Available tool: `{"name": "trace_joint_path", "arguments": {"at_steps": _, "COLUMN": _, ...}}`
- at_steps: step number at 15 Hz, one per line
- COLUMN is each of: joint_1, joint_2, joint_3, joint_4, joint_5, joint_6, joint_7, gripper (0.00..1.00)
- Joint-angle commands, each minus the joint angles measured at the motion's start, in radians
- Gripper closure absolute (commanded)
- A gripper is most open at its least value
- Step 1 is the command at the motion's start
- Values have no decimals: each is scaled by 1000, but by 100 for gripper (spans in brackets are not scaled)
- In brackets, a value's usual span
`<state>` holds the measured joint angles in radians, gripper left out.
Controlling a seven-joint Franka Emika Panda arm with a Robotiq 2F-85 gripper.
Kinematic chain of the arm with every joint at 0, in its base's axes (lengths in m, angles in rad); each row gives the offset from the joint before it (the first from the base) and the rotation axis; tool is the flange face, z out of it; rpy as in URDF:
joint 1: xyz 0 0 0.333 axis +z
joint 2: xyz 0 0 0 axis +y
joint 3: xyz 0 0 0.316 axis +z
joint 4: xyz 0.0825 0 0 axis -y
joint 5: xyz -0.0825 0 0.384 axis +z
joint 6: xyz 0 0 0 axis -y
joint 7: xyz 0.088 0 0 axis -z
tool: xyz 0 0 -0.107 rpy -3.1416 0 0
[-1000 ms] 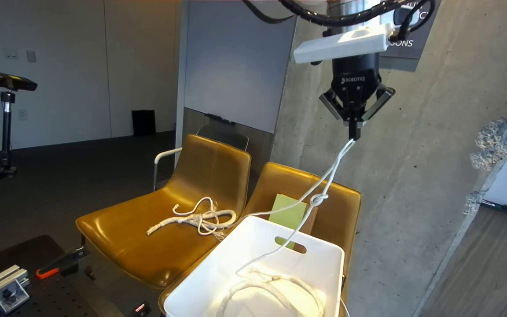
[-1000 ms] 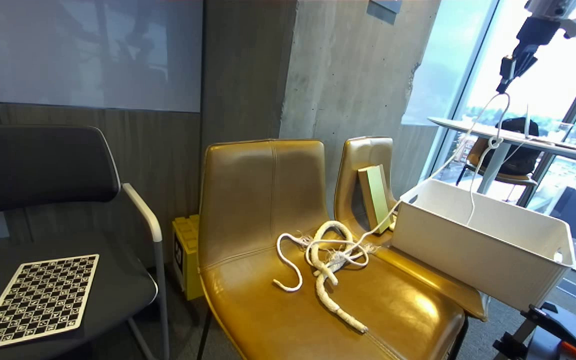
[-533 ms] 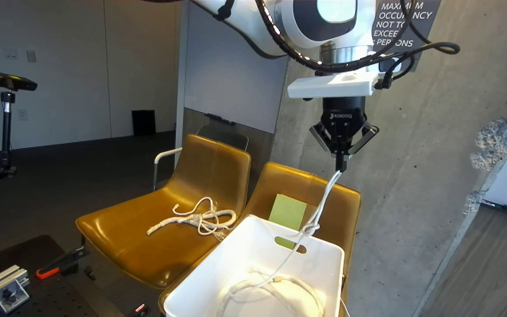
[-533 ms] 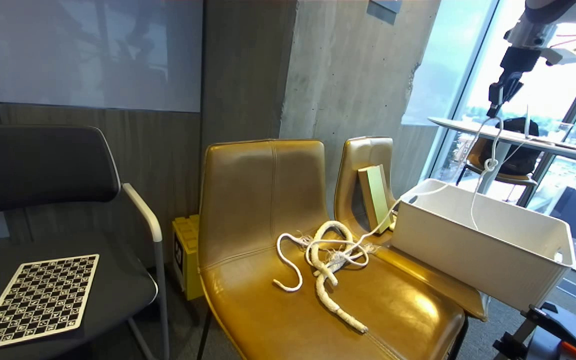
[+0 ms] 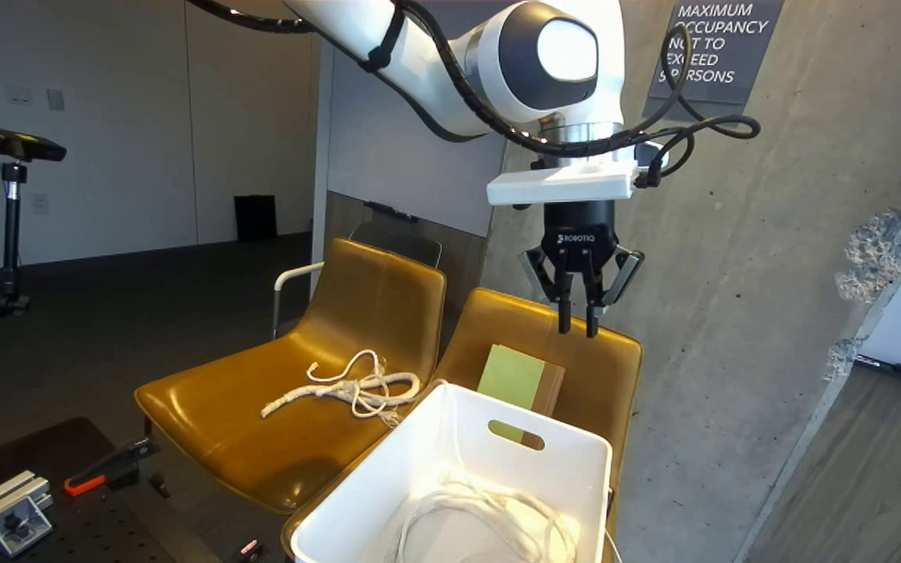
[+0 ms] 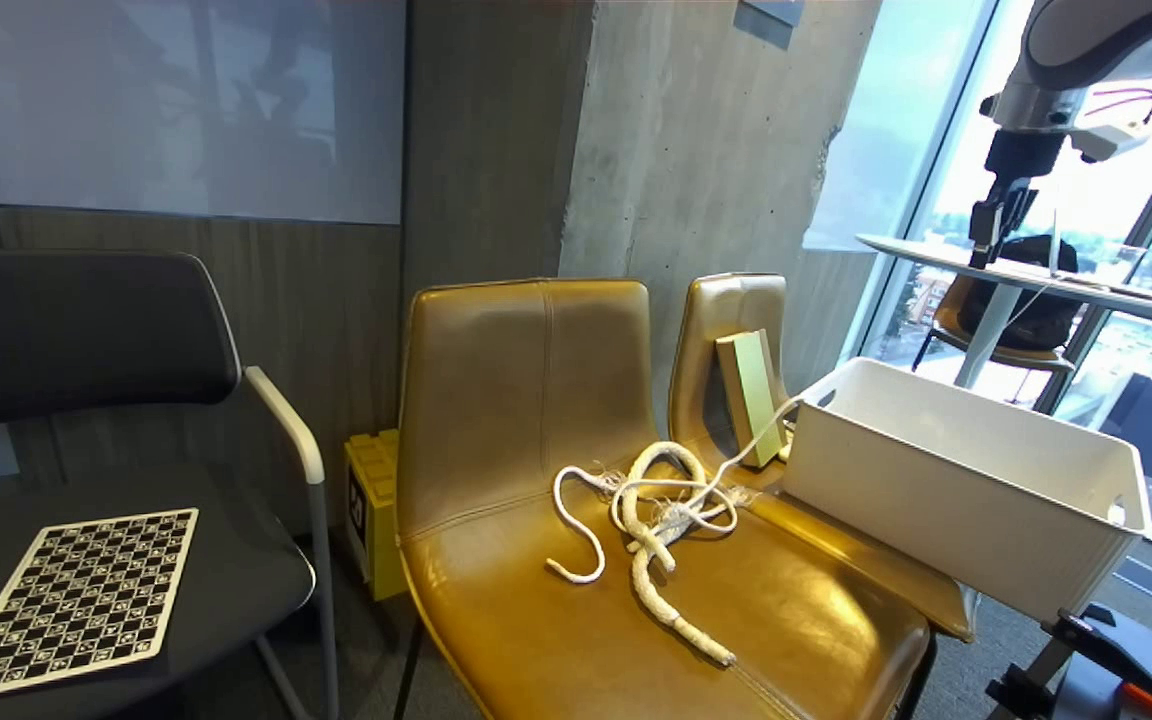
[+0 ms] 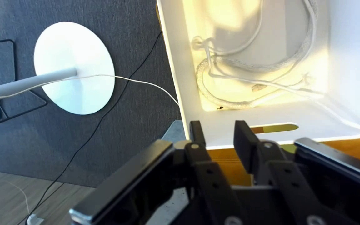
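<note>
Overhead: blocky black fingers (image 7: 244,142), pointing down from a white robot arm (image 5: 427,82), stand parted with a bare gap between them, higher than the rim of an open-topped rectangular white plastic box (image 6: 946,510).
Inside the box: a cream-white braided rope (image 7: 230,104) lies in loose loops on the brightly lit bottom, well apart from the fingers.
At one corner: a slender white cord (image 7: 353,124) climbs from among the loops and drapes over the rim.
Under the box: a glossy mustard-brown leather chair (image 5: 497,320), with a flat pale green and brown block (image 5: 509,377) leaning on its backrest.
Beside it: a matching mustard-brown leather chair (image 5: 384,305) bears a cream-white rope tangle (image 6: 678,625) with frayed ends; in an exterior view the slender cord reaches it.
Farther along: a black chair (image 6: 76,330) with a pale armrest carries a flat black-and-white patterned board (image 6: 76,600), and a studded yellow box (image 6: 386,560) stands close by.
</note>
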<state>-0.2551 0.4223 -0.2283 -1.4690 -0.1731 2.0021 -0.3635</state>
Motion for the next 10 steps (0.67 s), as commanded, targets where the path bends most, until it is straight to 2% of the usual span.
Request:
{"name": "trace_joint_path", "arguments": {"at_steps": 1, "joint_1": 1, "joint_2": -75, "joint_3": 31, "joint_4": -90, "joint_5": -19, "joint_6": 20, "joint_7": -9, "gripper": 36}}
{"name": "trace_joint_path", "arguments": {"at_steps": 6, "joint_1": 31, "joint_2": -219, "joint_3": 87, "joint_4": -295, "joint_5": -23, "joint_6": 133, "joint_7": -104, "gripper": 1}}
{"name": "trace_joint_path", "arguments": {"at_steps": 10, "joint_1": 97, "joint_2": -297, "joint_3": 127, "joint_4": -445, "joint_5": -80, "joint_6": 191, "joint_7": -149, "gripper": 0}}
